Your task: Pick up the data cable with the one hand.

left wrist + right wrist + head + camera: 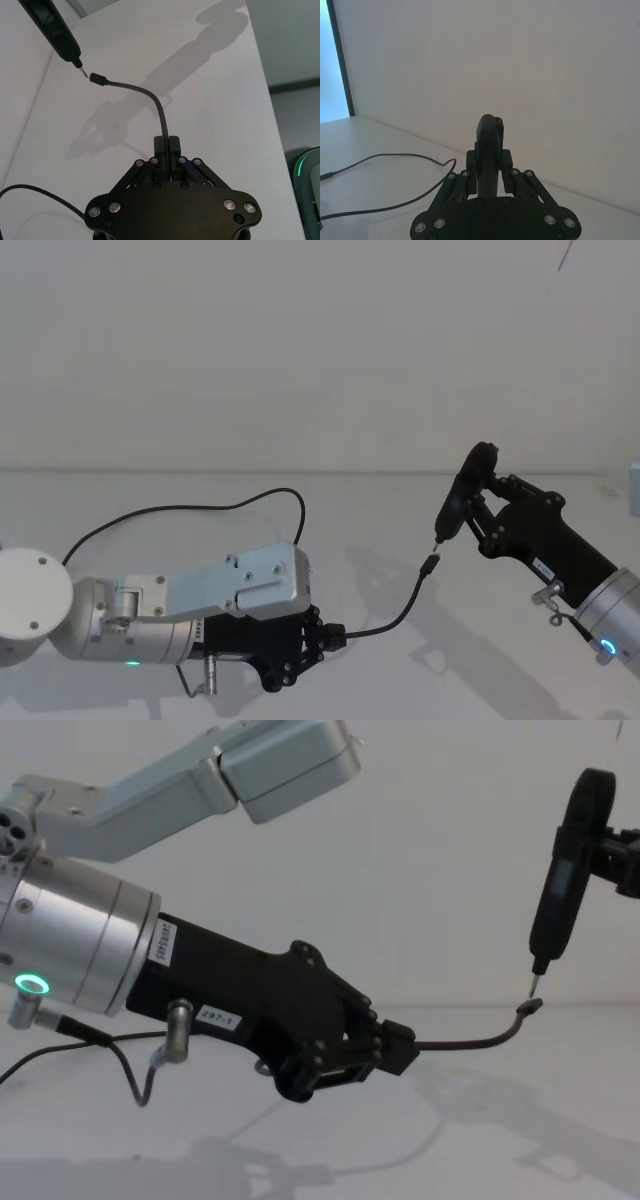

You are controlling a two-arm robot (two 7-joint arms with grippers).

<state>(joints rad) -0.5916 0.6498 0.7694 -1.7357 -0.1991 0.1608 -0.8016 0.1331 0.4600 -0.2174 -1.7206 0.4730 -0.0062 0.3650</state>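
left gripper point(395, 1050) is clamping the data cable point(470, 1042) off the table, plug nearing the pen tool point(562, 880) the right gripper point(478, 510) is gripping; pickup seemingly done, next needing fine alignment

Left pincer point(335, 632) clamped low; right pincer point(470, 502) clamped, raised.

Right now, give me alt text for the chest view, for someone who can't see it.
The left gripper, reaching in from the left, is shut on the black data cable and holds it above the white table. The cable's plug curves up to just below the metal tip of a slim black pen-like tool held by the right gripper at the right edge.
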